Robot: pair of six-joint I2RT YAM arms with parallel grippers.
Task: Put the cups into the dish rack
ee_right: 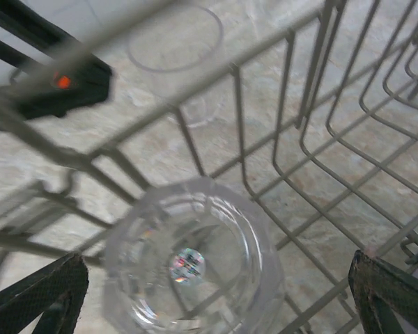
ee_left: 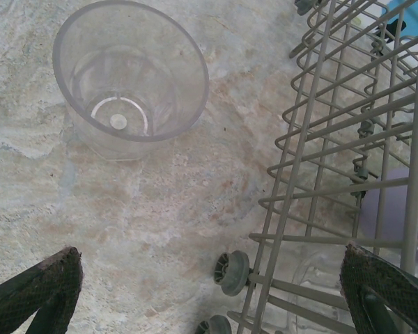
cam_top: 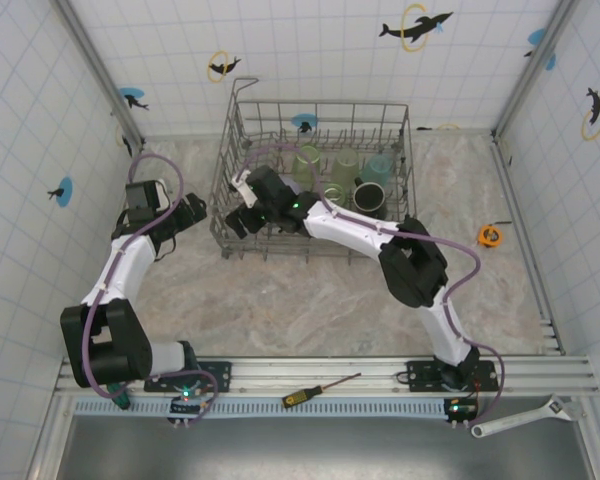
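The grey wire dish rack (cam_top: 230,175) stands at the back middle of the table. In it are pale green cups (cam_top: 308,160), a teal cup (cam_top: 378,168) and a black mug (cam_top: 370,195). My right gripper (cam_top: 242,215) reaches into the rack's left end. In the right wrist view it (ee_right: 216,296) is open, and a clear cup (ee_right: 191,268) rests on the rack wires (ee_right: 292,104) between its fingers, touching neither. My left gripper (ee_left: 216,296) is open over bare table beside the rack (ee_left: 334,139). Another clear cup (ee_left: 129,80) stands upright on the table ahead of it.
The rack's small wheels (ee_left: 232,273) sit close to my left gripper. A lavender cup (ee_left: 393,202) shows through the rack wall. A screwdriver (cam_top: 320,388) and a wrench (cam_top: 525,418) lie on the near rail. A tape measure (cam_top: 490,235) lies at the right. Tiled walls enclose the table.
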